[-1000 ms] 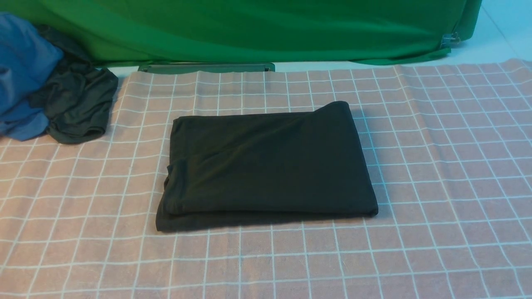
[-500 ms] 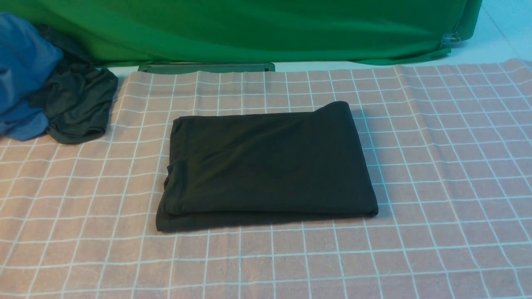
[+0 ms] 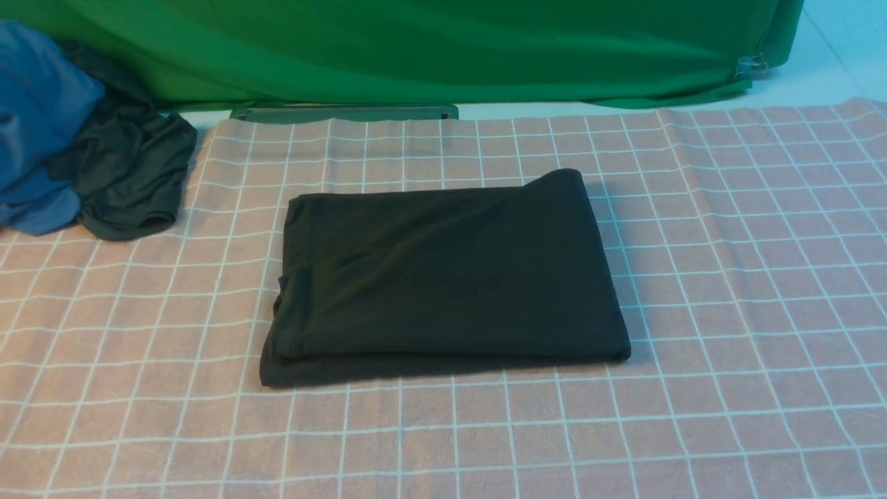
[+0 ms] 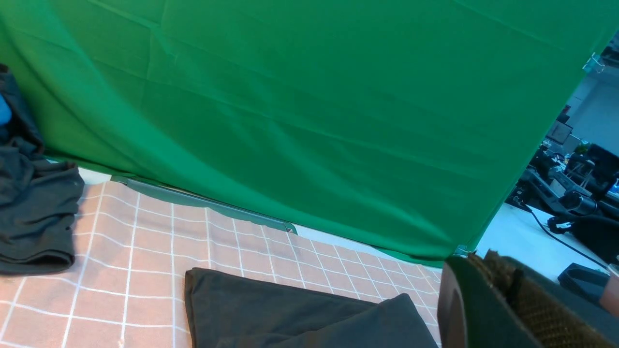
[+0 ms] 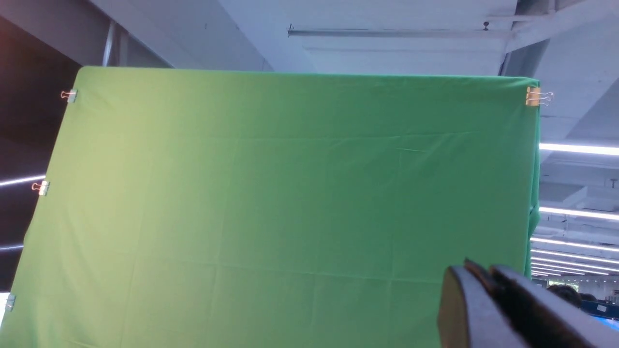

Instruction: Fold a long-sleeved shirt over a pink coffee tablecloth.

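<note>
Shirt [image 3: 443,274] folded in front view; wrist views each show only their own hand.

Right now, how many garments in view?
3: the black shirt folded mid pink tablecloth; a dark grey garment and a blue one heaped far left. More may be hidden there.

No text, label, brand, number or sign can be read in any view. The long-sleeved shirt [image 3: 443,274], folded on the pink coffee tablecloth [image 3: 727,291], shows only plain black fabric on its upper face. The green cloth [image 3: 429,48] behind the shirt is unmarked, and the dark garment [image 3: 128,177] to the shirt's left bears no lettering.
</note>
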